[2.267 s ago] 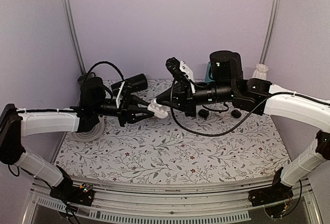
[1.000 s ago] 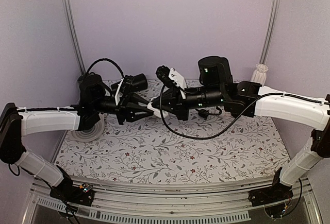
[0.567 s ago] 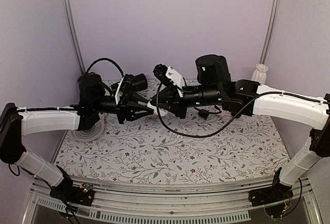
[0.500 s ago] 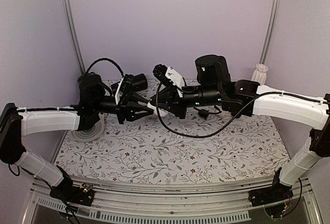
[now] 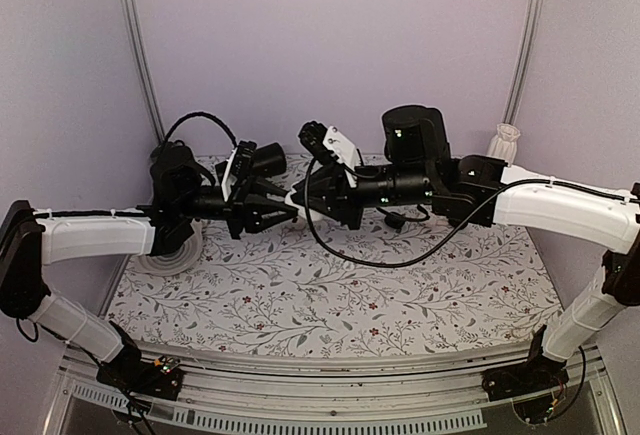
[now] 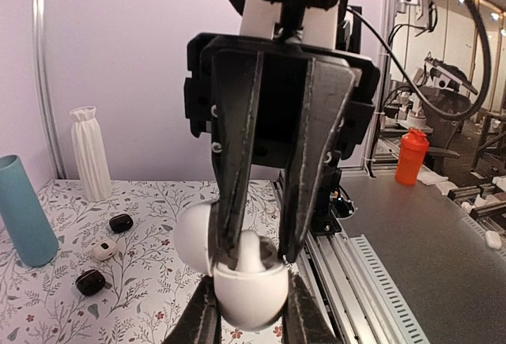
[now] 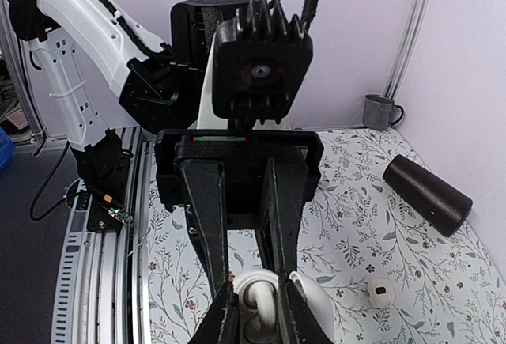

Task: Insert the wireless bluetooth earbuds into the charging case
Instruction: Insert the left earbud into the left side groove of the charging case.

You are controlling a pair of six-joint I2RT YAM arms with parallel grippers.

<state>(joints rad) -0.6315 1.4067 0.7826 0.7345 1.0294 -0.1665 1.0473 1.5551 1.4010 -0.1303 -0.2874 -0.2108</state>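
A glossy white charging case (image 6: 247, 295) hangs above the table with my left gripper (image 6: 251, 312) shut on its body. Its lid (image 6: 192, 237) stands open to one side. A white earbud (image 6: 251, 253) sits stem-up in the case's well. My right gripper (image 7: 258, 316) points into the case from the opposite side. Its fingers flank the earbud (image 7: 263, 300), slightly parted, with a thin gap on one side. In the top view the two grippers meet tip to tip at the case (image 5: 293, 202), over the back middle of the table.
On the table lie a small white round piece with a dark centre (image 6: 103, 249) and two black lumps (image 6: 121, 223) (image 6: 90, 282). A teal cylinder (image 6: 24, 221), a white vase (image 5: 505, 141), a black cylinder (image 7: 427, 194) and a grey mug (image 7: 379, 111) are around the back.
My right gripper moved a little with the earbud at the case. Its jaws have eased slightly apart. The left gripper stayed shut on the case.
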